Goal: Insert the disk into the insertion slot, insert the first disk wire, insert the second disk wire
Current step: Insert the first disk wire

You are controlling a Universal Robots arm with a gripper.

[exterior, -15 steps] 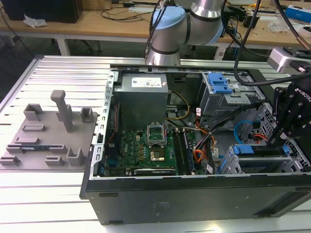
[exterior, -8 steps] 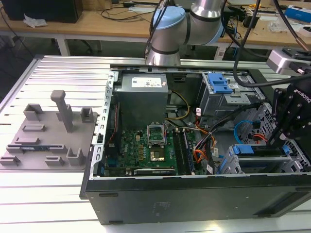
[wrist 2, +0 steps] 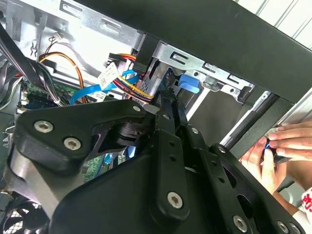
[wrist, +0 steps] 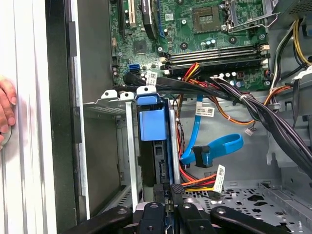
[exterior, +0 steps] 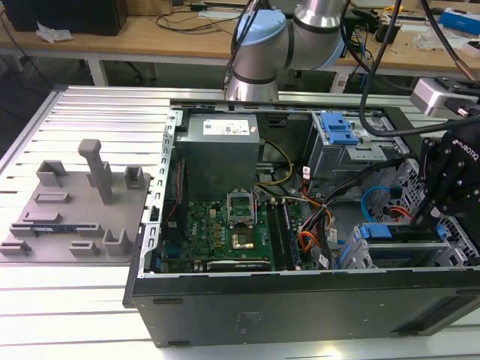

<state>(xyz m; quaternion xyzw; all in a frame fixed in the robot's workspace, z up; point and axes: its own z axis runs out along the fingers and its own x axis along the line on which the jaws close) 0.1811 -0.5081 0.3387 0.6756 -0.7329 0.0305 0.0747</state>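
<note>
The disk [wrist: 153, 124], silver in a bright blue carrier, stands edge-on inside the insertion slot [wrist: 109, 100], a low grey perforated cage in the case's corner at the exterior view's right. My black gripper [wrist: 165, 210] is shut on the disk's outer end. In the exterior view the gripper [exterior: 429, 225] hangs over the disk [exterior: 390, 232] and the cage [exterior: 360, 253]. The light-blue second disk wire [wrist: 217, 145] loops loose beside the cage, its dark plug unplugged. An orange-red first disk wire [exterior: 401, 213] lies behind the disk.
A bundle of black, red and yellow power wires [wrist: 243, 105] crosses above the cage. The taller grey bay with a blue latch [exterior: 337, 131] stands behind. A person's hands are over the table, a little way off the case's outer wall. A grey fixture plate [exterior: 71, 214] lies outside the case.
</note>
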